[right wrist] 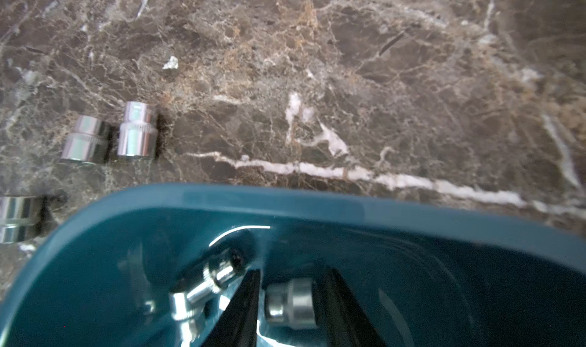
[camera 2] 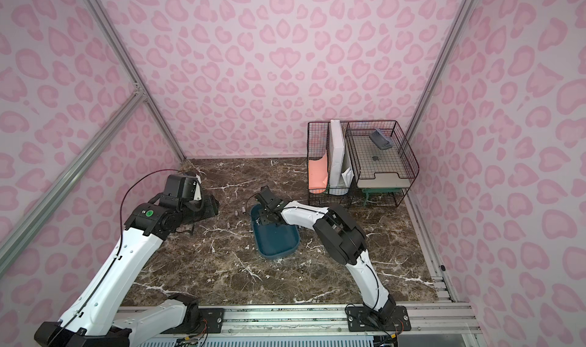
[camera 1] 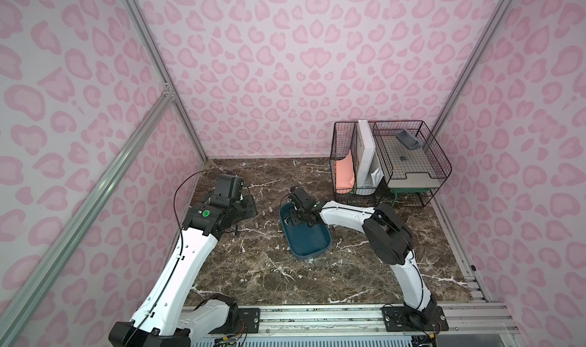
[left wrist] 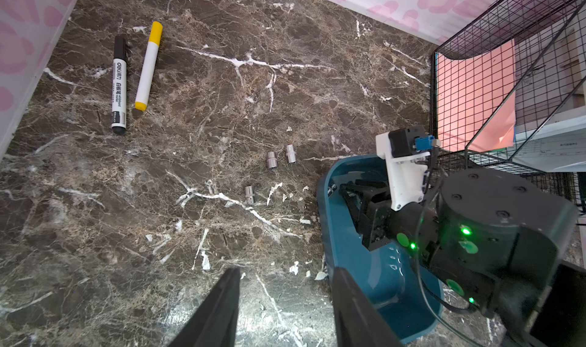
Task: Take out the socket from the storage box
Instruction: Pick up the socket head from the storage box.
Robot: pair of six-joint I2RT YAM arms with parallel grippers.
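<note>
The storage box (camera 1: 309, 244) is a dark teal tray lying mid-table in both top views. My right gripper (right wrist: 292, 274) reaches down into its far end. It is open, its two black fingers standing on either side of a small silver socket (right wrist: 293, 302) that lies on the box floor. A thin gap shows between the socket and one finger. Two more sockets (right wrist: 218, 274) lie just beside it in the box. Three sockets (left wrist: 271, 160) rest on the marble to the left of the box. My left gripper (left wrist: 287, 272) hovers open and empty over the table beside the box rim (left wrist: 390, 275).
A black marker (left wrist: 120, 82) and a yellow-capped marker (left wrist: 148, 66) lie near the left wall. A black wire-mesh rack (camera 1: 390, 161) with papers stands at the back right. The right arm (camera 1: 348, 215) stretches across the box's right side.
</note>
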